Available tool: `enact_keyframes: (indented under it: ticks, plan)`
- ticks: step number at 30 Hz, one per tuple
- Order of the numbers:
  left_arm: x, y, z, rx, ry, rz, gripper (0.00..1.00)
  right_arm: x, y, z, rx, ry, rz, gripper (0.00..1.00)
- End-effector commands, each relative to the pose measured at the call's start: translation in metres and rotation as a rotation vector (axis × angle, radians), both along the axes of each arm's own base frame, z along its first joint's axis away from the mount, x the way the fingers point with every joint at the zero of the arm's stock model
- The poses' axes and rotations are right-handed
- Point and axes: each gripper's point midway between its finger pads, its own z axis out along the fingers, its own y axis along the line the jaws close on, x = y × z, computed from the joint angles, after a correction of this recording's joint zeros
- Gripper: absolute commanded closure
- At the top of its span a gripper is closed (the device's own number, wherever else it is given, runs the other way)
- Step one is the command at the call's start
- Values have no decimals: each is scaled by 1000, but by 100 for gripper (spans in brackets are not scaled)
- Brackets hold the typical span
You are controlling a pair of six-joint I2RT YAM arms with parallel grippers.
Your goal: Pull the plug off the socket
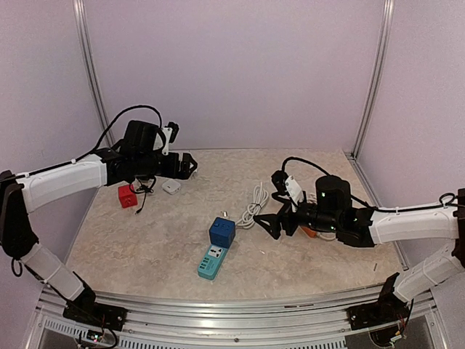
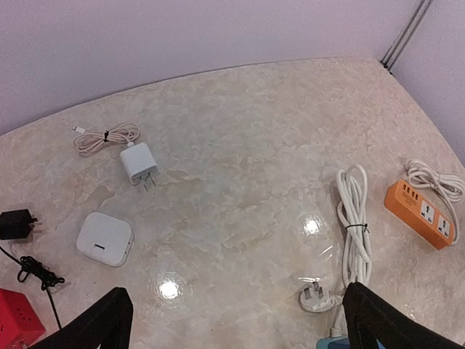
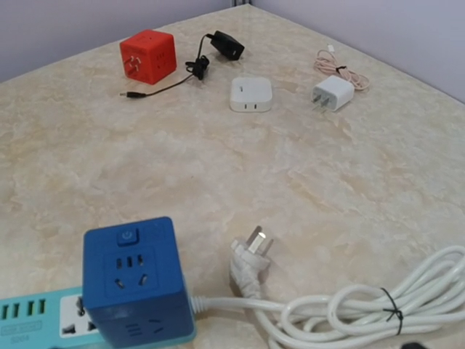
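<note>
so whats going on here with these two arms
Two robot arms are meant to pull a plug off a socket. Neither holds anything: the left pincer hovers open over the back left of the table, the right pincer is open near the white cable. The white plug lies loose on the table beside the blue cube socket, which sits on the teal power strip.

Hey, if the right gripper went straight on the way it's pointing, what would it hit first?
Probably the table farther left, beyond the loose white plastic plug lying beside the blue cube-shaped socket, though depth is unclear.
</note>
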Motion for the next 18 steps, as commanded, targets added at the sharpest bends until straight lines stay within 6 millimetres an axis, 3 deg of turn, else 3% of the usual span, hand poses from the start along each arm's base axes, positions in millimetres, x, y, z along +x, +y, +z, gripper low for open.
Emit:
enact_keyframes:
  ticks: [1, 4, 7, 12, 18]
  plan:
    - [-34, -13, -5, -22, 31, -117, 1, 3, 1, 15, 21, -22, 7, 0]
    - [-67, -28, -5, -63, 17, -160, 1, 4, 2, 8, 1, -10, 4, 0]
    - [-84, -32, -18, -20, 58, -120, 1, 3, 3, 2, -8, 6, 10, 0]
    - [-121, -53, -64, 91, 165, -174, 1, -3, 10, -8, -26, 15, 74, 1]
    - [-157, -51, -114, 72, 306, -177, 1, -1, 32, -30, -99, 62, 158, 5]
